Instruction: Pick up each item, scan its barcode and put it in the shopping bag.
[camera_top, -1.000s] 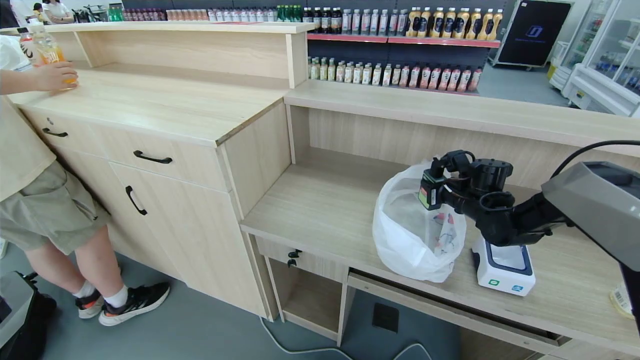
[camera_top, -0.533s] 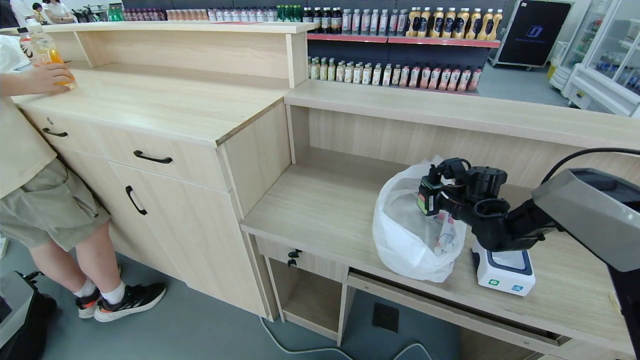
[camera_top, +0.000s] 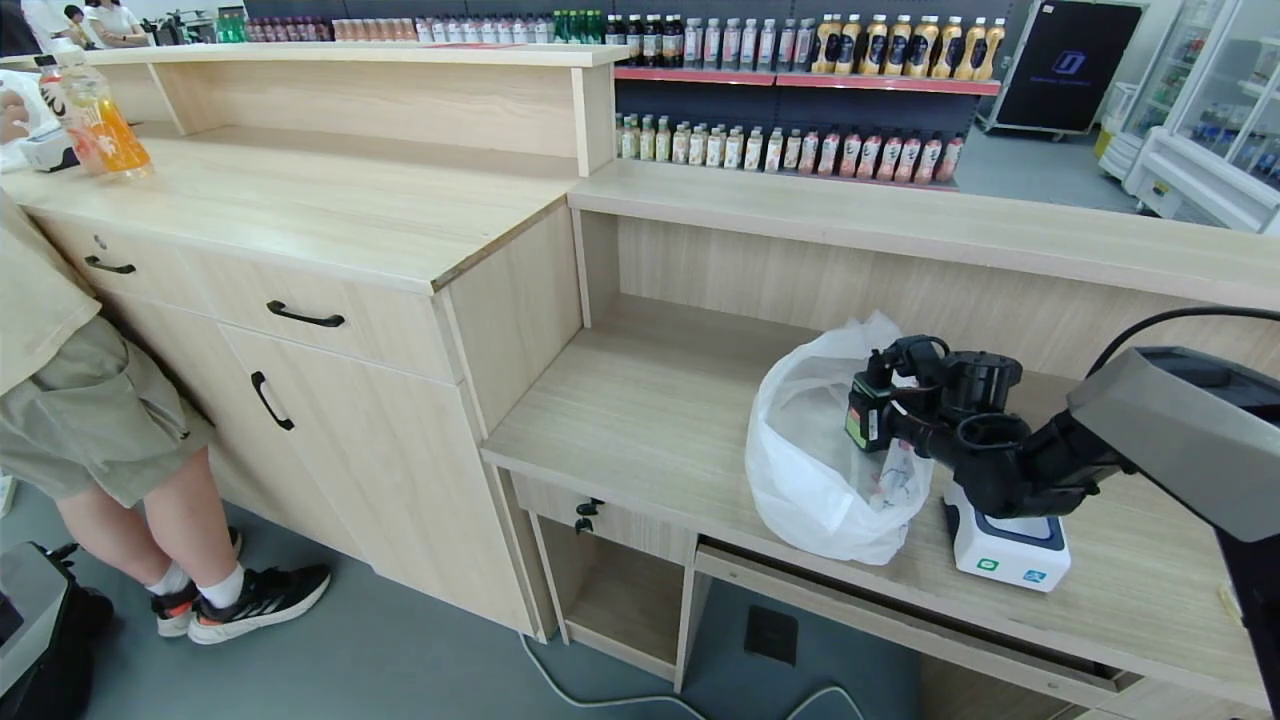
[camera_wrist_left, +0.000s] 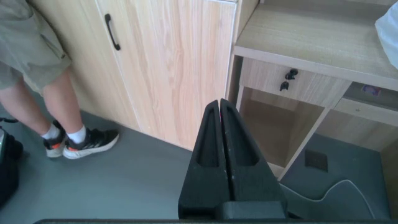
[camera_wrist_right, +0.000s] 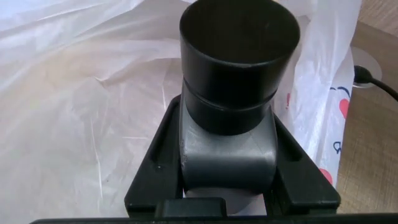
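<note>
Stock before you, operator, largest first:

1. Table (camera_top: 640, 410): a light wood checkout counter. A higher section (camera_top: 300, 220) rises on its left, with drawers and a cupboard door beneath.
2. Store shelves (camera_top: 800, 150): behind the table, with rows of drink bottles.
3. Shopping bag (camera_top: 810, 480): thin white plastic, standing on the low part of the table with its mouth open upward.
4. Right gripper (camera_wrist_right: 227, 118): at the bag's mouth, on the side toward the scanner. Its black fingers (camera_wrist_right: 152, 174) clamp a cylindrical container from both sides.
5. Barcode scanner (camera_top: 1010, 550): a white desktop unit with a dark window, just beside the bag on the robot's right, near the table's front edge.
6. Left gripper (camera_wrist_left: 219, 106): hanging over the grey floor in front of the cupboard. You find its fingers pressed flat together, with nothing between them.
7. Orange drink bottle (camera_top: 100, 120): upright at the far left of the higher section, well apart from the bag.
8. Cylindrical container (camera_top: 863, 412): dark top, green and red label. It is held over the bag's plastic, and you cannot tell whether it has passed below the rim.
</note>
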